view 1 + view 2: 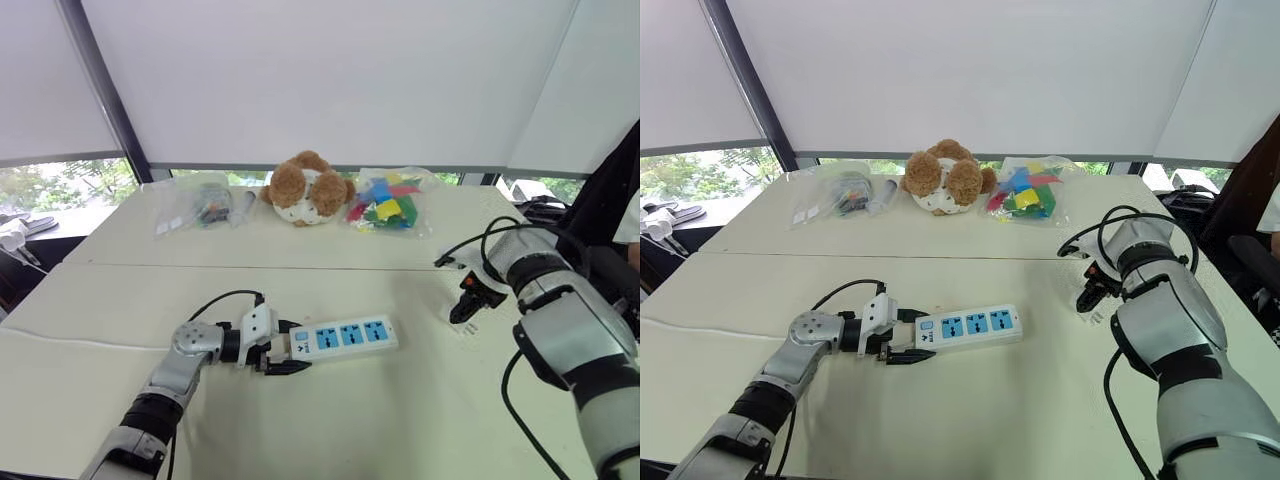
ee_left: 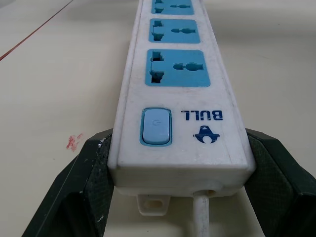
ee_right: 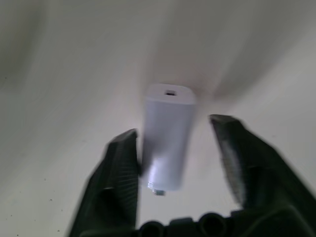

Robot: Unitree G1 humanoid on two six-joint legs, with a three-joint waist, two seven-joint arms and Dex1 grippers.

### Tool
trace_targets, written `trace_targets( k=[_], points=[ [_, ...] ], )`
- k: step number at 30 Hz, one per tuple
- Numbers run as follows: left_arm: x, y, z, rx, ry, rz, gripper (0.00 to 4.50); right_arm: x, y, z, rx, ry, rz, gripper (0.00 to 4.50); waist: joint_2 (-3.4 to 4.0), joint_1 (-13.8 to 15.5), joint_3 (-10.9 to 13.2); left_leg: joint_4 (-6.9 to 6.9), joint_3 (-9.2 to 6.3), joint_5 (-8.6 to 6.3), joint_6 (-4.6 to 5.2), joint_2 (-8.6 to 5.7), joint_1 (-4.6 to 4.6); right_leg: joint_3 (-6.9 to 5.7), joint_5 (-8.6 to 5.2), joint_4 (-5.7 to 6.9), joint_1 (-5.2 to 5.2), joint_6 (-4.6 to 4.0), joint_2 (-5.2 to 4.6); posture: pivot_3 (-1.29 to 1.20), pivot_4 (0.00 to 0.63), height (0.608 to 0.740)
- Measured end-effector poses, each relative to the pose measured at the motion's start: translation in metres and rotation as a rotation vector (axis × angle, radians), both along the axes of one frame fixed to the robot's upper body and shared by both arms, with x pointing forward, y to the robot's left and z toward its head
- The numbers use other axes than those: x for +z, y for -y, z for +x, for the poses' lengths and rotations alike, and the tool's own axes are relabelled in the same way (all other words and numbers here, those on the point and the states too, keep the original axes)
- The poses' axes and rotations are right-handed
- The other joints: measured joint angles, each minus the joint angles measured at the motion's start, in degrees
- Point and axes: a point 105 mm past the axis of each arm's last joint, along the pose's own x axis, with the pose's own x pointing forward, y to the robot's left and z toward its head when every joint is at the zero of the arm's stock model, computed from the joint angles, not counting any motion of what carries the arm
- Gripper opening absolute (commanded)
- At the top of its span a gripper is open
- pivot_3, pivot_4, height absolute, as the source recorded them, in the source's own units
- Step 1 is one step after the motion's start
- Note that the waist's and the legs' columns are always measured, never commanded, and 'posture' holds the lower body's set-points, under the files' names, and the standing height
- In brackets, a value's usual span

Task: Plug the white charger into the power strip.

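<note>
1. The white charger [image 3: 167, 140] lies flat on the table [image 1: 400, 420], far over on the robot's right side.
2. The right gripper [image 3: 175, 128] is down over the charger with its two black fingers spread open. The charger sits between them.
3. One finger [image 3: 123, 163] touches the side of the charger. The other finger has a gap next to it.
4. The power strip [image 1: 345, 337] lies in the middle of the table, well apart from the charger. It has three blue sockets, and a button at one end.
5. The left gripper [image 1: 290, 347] is closed tight on the button end of the power strip, one finger on each long side.
6. From the head views the charger is mostly hidden under the right gripper.
7. In the right wrist view, the end of the charger nearest the wrist is hard to make out, so I cannot tell how its pins sit.
8. The cord of the power strip is cut off at the edge of the left wrist view.
9. At the far side of the table sit a teddy bear [image 1: 308, 188], a bag of coloured blocks [image 1: 385, 203] and a clear bag [image 1: 200, 207] of small things that are too small to tell.
</note>
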Motion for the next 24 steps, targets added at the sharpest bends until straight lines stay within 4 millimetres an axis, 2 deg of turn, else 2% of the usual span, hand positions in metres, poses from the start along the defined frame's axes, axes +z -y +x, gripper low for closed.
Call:
trace_targets(
  k=[1,8,12,14,16,18,19,21,24],
  points=[
    [0.0,0.0,0.0,0.001,0.0,0.0,3.0,0.0,-0.001,0.0,0.003,0.0,0.0,0.68,0.01,0.0,-0.01,-0.01,0.0,0.0,0.0,0.0,0.01,0.0,0.0,0.0,0.0,0.0,0.0,0.0,0.15,0.739],
    [-0.001,-0.001,0.001,0.003,-0.003,0.002,3.0,0.0,-0.009,0.0,0.028,-0.015,0.045,0.68,0.05,0.07,-0.03,0.0,0.0,0.0,0.0,0.0,0.03,0.0,0.0,0.0,0.03,0.0,0.01,0.0,0.15,0.739],
    [0.0,-0.002,0.005,-0.013,-0.018,0.013,3.0,0.011,-0.024,0.002,0.077,0.012,0.18,0.68,0.05,0.09,-0.03,0.0,0.0,0.01,-0.02,-0.01,0.04,0.0,0.0,-0.01,0.05,0.0,0.01,0.0,0.15,0.739],
    [0.001,-0.002,0.007,-0.038,-0.037,0.024,3.0,0.025,-0.038,0.006,0.129,0.084,0.326,0.68,0.04,0.03,-0.02,0.0,-0.02,0.01,-0.02,-0.01,0.04,0.0,0.01,-0.01,0.06,0.01,0.02,0.0,0.15,0.739],
    [0.004,-0.003,0.011,-0.069,-0.062,0.04,3.0,0.051,-0.06,0.013,0.214,0.229,0.579,0.68,0.02,-0.09,0.0,-0.01,-0.05,0.02,-0.03,0.0,0.02,0.0,0.03,-0.02,0.05,0.06,0.06,0.0,0.15,0.739],
    [0.006,-0.004,0.016,-0.095,-0.091,0.058,3.0,0.079,-0.072,0.015,0.28,0.368,0.779,0.68,-0.01,-0.21,0.01,-0.04,-0.12,0.01,-0.02,0.01,0.02,-0.02,0.03,-0.04,0.06,0.07,0.09,0.0,0.15,0.739],
    [0.007,-0.005,0.018,-0.104,-0.099,0.066,3.0,0.084,-0.075,0.014,0.293,0.407,0.835,0.68,-0.04,-0.29,0.01,-0.05,-0.14,0.01,-0.02,0.02,0.02,-0.03,0.03,-0.05,0.06,0.07,0.11,0.0,0.15,0.739],
    [0.009,-0.006,0.021,-0.122,-0.112,0.081,3.0,0.084,-0.076,0.009,0.305,0.453,0.966,0.68,-0.18,-0.37,0.02,-0.08,-0.22,0.01,-0.02,0.03,-0.01,-0.06,0.02,-0.06,0.06,0.08,0.14,0.0,0.15,0.739],
    [0.015,-0.009,0.027,-0.143,-0.126,0.102,3.0,0.057,-0.081,-0.003,0.288,0.455,1.128,0.68,-0.19,-1.04,0.04,-0.1,-0.24,0.01,-0.02,0.04,-0.08,-0.07,0.02,-0.03,-0.02,0.08,0.14,0.0,0.15,0.739]
  ],
)
